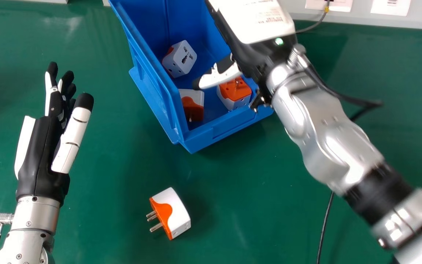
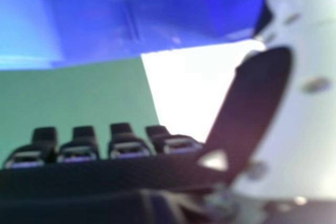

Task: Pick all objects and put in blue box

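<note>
- The blue box stands on the green worktop, its open top facing up.
- One white-and-orange adapter lies on the worktop, on the near side of the blue box and well apart from it, metal pins pointing left.
- Three more adapters are inside the blue box: a mostly white one beside its left wall, farther back; a white one with a darker orange part in its near left corner; and an orange-topped one toward its near right side.
- The right hand is above the right part of the blue box, thumb out over the inside; it is spread wide, with nothing between thumb and fingers, as the right hand view also shows.
- The left hand is well to the left of the blue box, above the worktop, relaxed and wide, holding nothing.
- A thin black cable runs over the worktop, to the right of the blue box and nearer the robot.
- White wall sockets are beyond the blue box, to its right.
</note>
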Robot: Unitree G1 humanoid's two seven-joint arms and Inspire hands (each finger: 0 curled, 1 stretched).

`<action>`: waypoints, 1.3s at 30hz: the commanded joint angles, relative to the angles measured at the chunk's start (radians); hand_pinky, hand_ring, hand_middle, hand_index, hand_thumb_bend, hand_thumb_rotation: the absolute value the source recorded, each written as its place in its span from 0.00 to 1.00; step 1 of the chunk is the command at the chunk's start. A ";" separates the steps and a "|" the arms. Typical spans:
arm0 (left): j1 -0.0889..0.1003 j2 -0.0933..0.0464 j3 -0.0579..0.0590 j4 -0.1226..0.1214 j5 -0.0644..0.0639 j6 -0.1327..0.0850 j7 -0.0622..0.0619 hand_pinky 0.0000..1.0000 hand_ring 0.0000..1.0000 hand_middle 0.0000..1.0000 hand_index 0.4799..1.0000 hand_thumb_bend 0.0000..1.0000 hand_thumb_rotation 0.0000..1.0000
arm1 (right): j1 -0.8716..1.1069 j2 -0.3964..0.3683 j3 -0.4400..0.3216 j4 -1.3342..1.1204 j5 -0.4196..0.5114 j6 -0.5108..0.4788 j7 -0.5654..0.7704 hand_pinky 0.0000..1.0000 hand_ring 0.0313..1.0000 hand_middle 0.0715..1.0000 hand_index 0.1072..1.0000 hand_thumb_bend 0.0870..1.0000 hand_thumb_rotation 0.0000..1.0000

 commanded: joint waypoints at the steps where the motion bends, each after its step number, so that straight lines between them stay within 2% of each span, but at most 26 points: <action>1: 0.022 0.019 0.010 -0.041 0.015 -0.005 0.008 1.00 1.00 1.00 0.99 0.62 0.86 | 0.097 -0.033 -0.054 -0.201 -0.023 0.003 -0.004 1.00 1.00 1.00 1.00 0.69 0.37; 6: 0.053 0.017 0.016 -0.073 0.030 0.014 0.025 0.99 1.00 1.00 0.98 0.66 0.87 | 0.372 -0.083 -0.114 -0.494 -0.031 -0.059 -0.049 1.00 1.00 1.00 1.00 0.66 0.31; 10: 0.057 0.013 0.020 -0.073 0.042 0.020 0.044 0.98 1.00 1.00 0.97 0.68 0.87 | 0.628 -0.131 -0.161 -0.652 -0.026 -0.187 -0.154 1.00 1.00 1.00 1.00 0.65 0.30; 14: 0.064 0.008 0.017 -0.076 0.049 0.021 0.053 0.96 1.00 1.00 0.95 0.70 0.87 | 0.793 -0.152 -0.216 -0.682 0.010 -0.316 -0.226 1.00 1.00 0.99 0.95 0.64 0.29; 17: 0.063 0.007 0.017 -0.074 0.047 0.020 0.052 0.96 1.00 1.00 0.94 0.71 0.87 | 0.905 -0.160 -0.255 -0.689 0.028 -0.389 -0.255 1.00 1.00 0.98 0.94 0.63 0.28; 23: 0.063 0.006 0.019 -0.065 0.048 0.021 0.055 0.96 1.00 1.00 0.94 0.70 0.86 | 1.093 -0.187 -0.290 -0.614 -0.013 -0.521 -0.341 0.98 0.99 0.97 0.92 0.62 0.27; 28: 0.064 0.001 0.020 -0.059 0.040 0.025 0.054 0.98 1.00 1.00 0.95 0.69 0.87 | 1.155 -0.165 -0.285 -0.554 -0.038 -0.561 -0.374 0.95 0.98 0.95 0.91 0.62 0.25; 32: 0.066 -0.008 0.015 -0.062 0.033 0.013 0.049 0.99 1.00 1.00 0.95 0.70 0.87 | 1.161 -0.145 -0.268 -0.502 -0.027 -0.585 -0.367 0.92 0.96 0.94 0.89 0.61 0.24; 34: 0.064 -0.013 0.011 -0.056 0.030 -0.001 0.044 0.99 1.00 1.00 0.95 0.68 0.87 | 1.164 -0.137 -0.265 -0.493 -0.028 -0.588 -0.358 0.91 0.96 0.94 0.89 0.61 0.24; 39: 0.059 -0.012 0.008 -0.048 0.029 -0.007 0.041 1.00 1.00 1.00 0.97 0.66 0.87 | 1.153 -0.130 -0.261 -0.484 -0.031 -0.590 -0.327 0.91 0.95 0.94 0.89 0.61 0.24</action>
